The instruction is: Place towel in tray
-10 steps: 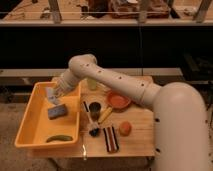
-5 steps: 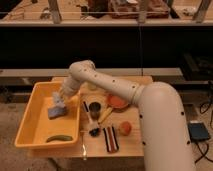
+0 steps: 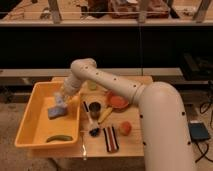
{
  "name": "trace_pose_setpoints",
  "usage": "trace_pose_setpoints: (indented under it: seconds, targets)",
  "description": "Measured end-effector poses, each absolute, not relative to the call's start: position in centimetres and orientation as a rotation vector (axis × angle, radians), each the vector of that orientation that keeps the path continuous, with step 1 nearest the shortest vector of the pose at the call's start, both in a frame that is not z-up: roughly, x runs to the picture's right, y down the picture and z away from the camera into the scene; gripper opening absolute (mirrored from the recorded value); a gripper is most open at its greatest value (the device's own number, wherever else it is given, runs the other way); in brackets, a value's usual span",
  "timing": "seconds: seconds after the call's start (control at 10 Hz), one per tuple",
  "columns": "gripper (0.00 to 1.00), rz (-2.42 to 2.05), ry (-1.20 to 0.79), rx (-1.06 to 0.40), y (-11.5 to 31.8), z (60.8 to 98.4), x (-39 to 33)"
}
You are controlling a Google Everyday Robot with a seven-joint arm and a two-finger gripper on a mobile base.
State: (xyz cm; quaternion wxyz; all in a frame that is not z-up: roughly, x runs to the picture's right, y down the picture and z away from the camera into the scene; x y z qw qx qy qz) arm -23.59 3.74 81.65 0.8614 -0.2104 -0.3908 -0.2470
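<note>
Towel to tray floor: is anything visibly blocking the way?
A blue sponge does. The end effector hangs inside the tray with the towel at its tip; the sponge lies just below.

Arm point(image 3: 125, 90): white, thick, tubular, rounded joints (small dark dots); claw point(image 3: 60, 99) pale.

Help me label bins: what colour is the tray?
Yellow; the tray shows in the camera view, with the gripper over its inside.

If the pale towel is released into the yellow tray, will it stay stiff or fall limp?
Probably limp: the towel lies crumpled below the pincer inside the tray. It looks thin, so likely light. It should not roll.
</note>
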Motion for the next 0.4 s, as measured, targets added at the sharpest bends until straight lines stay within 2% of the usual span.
trace_pose_setpoints:
  seconds: [0.4]
  targets:
    - [0.8, -0.531, -0.824, -0.449, 3.48, 81.05, -23.39]
